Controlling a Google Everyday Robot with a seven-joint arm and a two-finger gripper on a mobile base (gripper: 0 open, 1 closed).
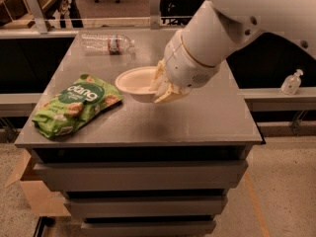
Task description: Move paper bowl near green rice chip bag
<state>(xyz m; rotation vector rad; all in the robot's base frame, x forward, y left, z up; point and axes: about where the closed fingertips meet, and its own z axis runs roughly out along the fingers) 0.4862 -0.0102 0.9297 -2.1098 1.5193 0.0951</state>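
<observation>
The paper bowl is off-white with a wide rim and is in the middle of the grey table, slightly lifted or tilted. My gripper is shut on the bowl's right rim, with cream fingers over and under the edge. The green rice chip bag with white "dang" lettering lies flat at the table's front left, just left of the bowl with a small gap between them. The big white arm comes in from the upper right.
A clear plastic bottle lies on its side at the table's back left. A hand sanitizer bottle stands on a ledge at the right. A cardboard box sits on the floor at the lower left. Drawers run below the tabletop.
</observation>
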